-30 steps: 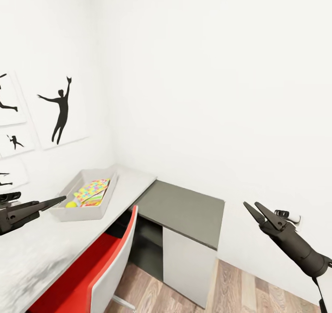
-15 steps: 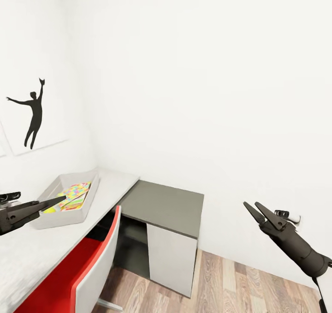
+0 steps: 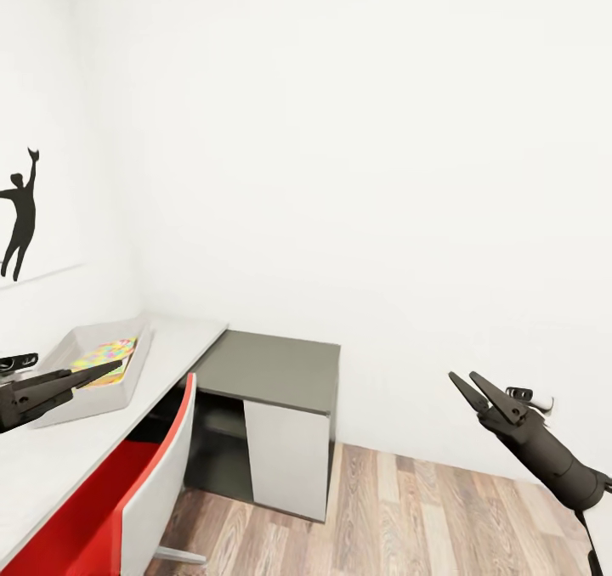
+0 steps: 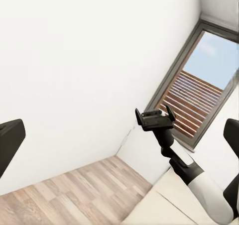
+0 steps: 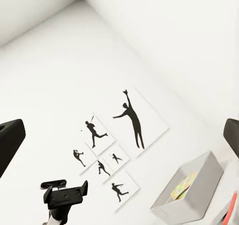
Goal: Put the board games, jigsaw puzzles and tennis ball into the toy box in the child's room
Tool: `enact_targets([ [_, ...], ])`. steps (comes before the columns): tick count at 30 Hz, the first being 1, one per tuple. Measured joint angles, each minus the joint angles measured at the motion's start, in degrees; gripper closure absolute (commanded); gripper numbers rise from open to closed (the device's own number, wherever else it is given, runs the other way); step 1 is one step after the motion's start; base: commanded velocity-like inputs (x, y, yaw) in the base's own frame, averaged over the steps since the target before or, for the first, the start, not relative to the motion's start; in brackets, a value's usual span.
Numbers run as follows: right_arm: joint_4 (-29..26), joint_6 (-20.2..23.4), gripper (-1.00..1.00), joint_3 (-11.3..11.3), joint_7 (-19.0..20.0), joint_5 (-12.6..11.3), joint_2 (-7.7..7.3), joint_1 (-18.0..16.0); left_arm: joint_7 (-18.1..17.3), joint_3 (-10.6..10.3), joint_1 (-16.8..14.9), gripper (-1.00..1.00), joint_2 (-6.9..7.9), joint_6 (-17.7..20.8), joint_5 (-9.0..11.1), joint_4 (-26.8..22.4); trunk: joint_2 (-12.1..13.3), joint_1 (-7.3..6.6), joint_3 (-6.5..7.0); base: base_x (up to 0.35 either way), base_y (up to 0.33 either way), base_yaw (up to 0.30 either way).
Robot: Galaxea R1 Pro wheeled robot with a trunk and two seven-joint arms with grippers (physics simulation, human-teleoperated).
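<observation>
The grey toy box [image 3: 85, 381] stands on the white table [image 3: 59, 457] at the left of the head view, with colourful flat toys [image 3: 106, 352] lying inside it. The right wrist view also catches the toy box [image 5: 191, 190], by the wall. My left gripper [image 3: 98, 372] hangs open in front of the box with nothing between its fingers. Off to the right, over the floor, my right gripper [image 3: 461, 377] is open and empty too. The bed's board games are out of view.
A red and white chair [image 3: 127, 491] is tucked under the table. A dark grey cabinet [image 3: 272, 389] stands in the corner on the wooden floor [image 3: 408, 516]. Silhouette posters [image 5: 114, 140] hang on the wall. The left wrist view faces a window [image 4: 199, 100] and a cream bed [image 4: 164, 207].
The whole head view has slid leftward, so the camera has turned right. The box and table sit further left in the picture. Both grippers keep their pose, open.
</observation>
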Motion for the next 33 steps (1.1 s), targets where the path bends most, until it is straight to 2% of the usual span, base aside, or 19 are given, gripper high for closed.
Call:
enact_targets([
  [18,0.0,-0.1,-1.00,0.0,-0.1,0.0,0.00,0.0,0.0,0.0,0.0,-1.00,-0.02,0.0,0.0,0.0,0.0,0.00,1.19,-0.331,0.000,-0.223],
  [33,0.0,-0.3,-1.00,0.0,-0.2,0.1,0.01,0.0,0.0,0.0,0.0,-1.00,-0.01,0.0,0.0,0.0,0.0,0.00,1.37,-0.330,0.000,-0.030],
])
